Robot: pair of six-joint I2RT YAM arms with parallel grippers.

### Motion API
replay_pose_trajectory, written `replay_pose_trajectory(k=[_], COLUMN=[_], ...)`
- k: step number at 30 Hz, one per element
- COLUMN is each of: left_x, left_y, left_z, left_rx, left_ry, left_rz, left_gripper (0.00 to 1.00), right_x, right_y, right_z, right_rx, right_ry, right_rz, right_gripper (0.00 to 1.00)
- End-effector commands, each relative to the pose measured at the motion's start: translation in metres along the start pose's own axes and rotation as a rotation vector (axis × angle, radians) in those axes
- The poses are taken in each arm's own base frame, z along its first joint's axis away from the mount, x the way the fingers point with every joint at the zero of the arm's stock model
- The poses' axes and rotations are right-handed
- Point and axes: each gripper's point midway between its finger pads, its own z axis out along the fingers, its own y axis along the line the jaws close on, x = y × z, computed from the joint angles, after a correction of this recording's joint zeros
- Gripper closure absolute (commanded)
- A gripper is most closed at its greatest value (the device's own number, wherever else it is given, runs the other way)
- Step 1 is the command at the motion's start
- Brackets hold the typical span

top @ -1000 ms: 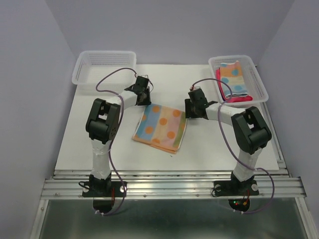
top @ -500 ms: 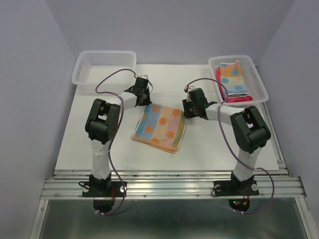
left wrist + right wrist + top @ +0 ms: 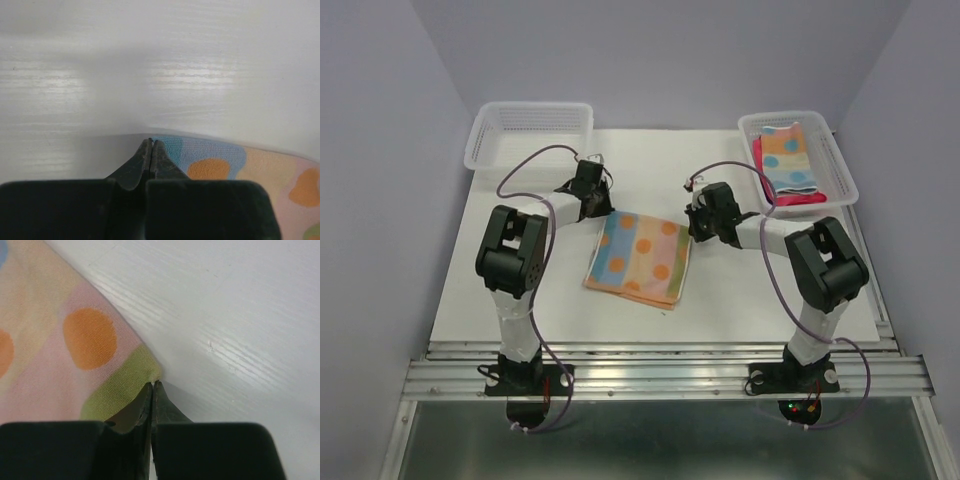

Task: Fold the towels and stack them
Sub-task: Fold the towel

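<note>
Top external view, reading left to right.

- Upper left: white mesh basket (image 3: 528,130) at the far left corner of the table (image 3: 500,300).
- Left gripper (image 3: 605,211): comes in low from the left. Its tips are on the far left corner of the patterned towel (image 3: 640,258).
- Left wrist view: left gripper (image 3: 151,144) has its jaws pressed together, nipping the blue corner tip of the towel. White tabletop runs bare beyond it to the top of the frame.
- Centre: the patterned towel lies flat with stripes and orange dots. It is turned slightly off square to the table edges. Layered edges show along its near side.
- Room to move: bare table lies between the towel's near edge and the front rail. There are wide open strips to its left and right, and a band behind it up to the wall.
- Right gripper (image 3: 691,226): reaches in from the right and meets the towel's far right corner.
- Right wrist view: right gripper (image 3: 152,386) has its jaws closed tight on the green corner, which puckers at the tips.
- Upper right: second basket (image 3: 847,170) at the table's far right edge. It holds a dotted towel (image 3: 788,160) lying on a pink towel (image 3: 800,199).
</note>
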Motion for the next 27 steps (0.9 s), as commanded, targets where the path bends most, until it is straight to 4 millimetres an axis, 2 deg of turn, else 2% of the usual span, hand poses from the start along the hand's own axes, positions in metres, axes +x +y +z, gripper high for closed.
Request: replay_pose_trajectory(k=[1, 3, 8, 9, 10, 14, 21, 22, 27], left_x=[-0.03, -0.036, -0.025, -0.027, -0.02, -0.011, 0.001, 0.012, 0.041], left_y=[-0.02, -0.022, -0.02, -0.022, -0.018, -0.012, -0.004, 0.002, 0.012], left_z=[-0.036, -0.048, -0.063, -0.071, -0.072, -0.09, -0.132, -0.131, -0.142], left_rx=[0.093, 0.107, 0.127, 0.139, 0.136, 0.136, 0.161, 0.149, 0.157], left_ry=[-0.11, -0.137, -0.151, -0.167, -0.162, -0.185, -0.265, -0.251, -0.237], left_rz=[-0.02, -0.029, -0.048, -0.051, -0.057, -0.094, -0.16, -0.173, -0.25], left_gripper=[1.0, 1.0, 1.0, 1.0, 1.0, 1.0, 1.0, 1.0, 1.0], right_x=[-0.024, -0.026, -0.024, -0.023, -0.025, -0.018, -0.002, 0.001, 0.021], right_y=[0.008, 0.016, 0.04, 0.044, 0.048, 0.064, 0.101, 0.104, 0.118], right_z=[-0.022, -0.031, -0.047, -0.05, -0.055, -0.068, -0.092, -0.095, -0.113], right_rx=[-0.035, -0.061, -0.091, -0.098, -0.104, -0.121, -0.174, -0.176, -0.207], right_ry=[-0.096, -0.102, -0.115, -0.114, -0.127, -0.124, -0.12, -0.117, -0.086], right_rz=[-0.01, -0.015, -0.053, -0.029, -0.03, -0.037, -0.056, -0.047, -0.038], right_gripper=[0.99, 0.99, 0.99, 0.99, 0.99, 0.99, 0.99, 0.99, 0.99])
